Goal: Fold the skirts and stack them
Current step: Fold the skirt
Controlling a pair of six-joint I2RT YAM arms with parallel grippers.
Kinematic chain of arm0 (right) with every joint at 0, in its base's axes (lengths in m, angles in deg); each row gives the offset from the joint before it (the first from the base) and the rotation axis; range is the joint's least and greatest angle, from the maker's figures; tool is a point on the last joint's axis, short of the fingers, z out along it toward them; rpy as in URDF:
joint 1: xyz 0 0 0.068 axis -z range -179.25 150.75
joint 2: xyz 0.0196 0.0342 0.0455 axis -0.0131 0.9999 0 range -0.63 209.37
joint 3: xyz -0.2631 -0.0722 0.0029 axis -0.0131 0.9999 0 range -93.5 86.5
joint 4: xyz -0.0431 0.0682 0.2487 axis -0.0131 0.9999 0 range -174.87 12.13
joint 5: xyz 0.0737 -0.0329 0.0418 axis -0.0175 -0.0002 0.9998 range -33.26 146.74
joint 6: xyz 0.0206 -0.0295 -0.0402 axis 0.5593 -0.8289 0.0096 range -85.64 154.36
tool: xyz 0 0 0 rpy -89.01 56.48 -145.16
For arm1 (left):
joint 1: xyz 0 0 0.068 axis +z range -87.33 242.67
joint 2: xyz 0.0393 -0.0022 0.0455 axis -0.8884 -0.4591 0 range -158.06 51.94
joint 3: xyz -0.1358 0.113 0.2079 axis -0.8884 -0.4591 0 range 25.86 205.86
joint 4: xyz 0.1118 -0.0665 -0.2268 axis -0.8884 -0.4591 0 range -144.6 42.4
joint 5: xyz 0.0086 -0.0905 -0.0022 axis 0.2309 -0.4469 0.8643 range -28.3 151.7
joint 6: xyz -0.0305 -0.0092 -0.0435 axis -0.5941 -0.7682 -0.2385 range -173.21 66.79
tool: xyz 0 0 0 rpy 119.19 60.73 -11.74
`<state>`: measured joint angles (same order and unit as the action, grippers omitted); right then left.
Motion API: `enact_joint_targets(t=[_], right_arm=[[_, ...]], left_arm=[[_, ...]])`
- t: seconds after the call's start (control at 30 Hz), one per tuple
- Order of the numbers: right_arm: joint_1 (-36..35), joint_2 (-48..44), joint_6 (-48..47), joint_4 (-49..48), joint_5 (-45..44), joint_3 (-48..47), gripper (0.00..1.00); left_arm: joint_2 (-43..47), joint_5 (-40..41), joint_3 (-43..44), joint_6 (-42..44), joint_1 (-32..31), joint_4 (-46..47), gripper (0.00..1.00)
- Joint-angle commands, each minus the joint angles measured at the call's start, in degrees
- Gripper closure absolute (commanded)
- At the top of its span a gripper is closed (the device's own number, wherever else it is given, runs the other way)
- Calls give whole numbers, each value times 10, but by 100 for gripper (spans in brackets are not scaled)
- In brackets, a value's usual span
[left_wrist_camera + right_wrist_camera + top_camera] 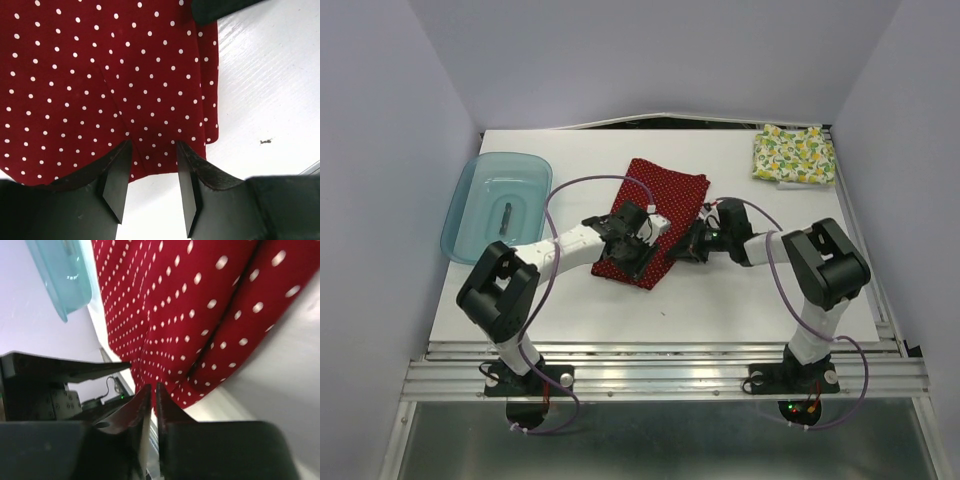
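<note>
Black left pincer (154, 145), soft polka-dotted red skirt (100, 75)

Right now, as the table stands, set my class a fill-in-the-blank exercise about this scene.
1. The translucent blue plastic tray sits at the ___ edge of the white table.
2. The folded cream cloth skirt with yellow-and-green fruit print lies at the table's far ___ corner.
3. The left gripper has its jaws ___ at the edge of the dark red cloth skirt with white polka dots.
Missing words: left; right; open.
</note>
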<state>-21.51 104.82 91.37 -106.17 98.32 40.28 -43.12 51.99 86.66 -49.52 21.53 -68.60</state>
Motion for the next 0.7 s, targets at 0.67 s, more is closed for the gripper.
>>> enact_joint_targets(t=[0.67], right_arm=[[-45, -8, -9, -14, 6, 38, 99]], left_arm=[[-39, -85, 63, -14, -2, -1, 51]])
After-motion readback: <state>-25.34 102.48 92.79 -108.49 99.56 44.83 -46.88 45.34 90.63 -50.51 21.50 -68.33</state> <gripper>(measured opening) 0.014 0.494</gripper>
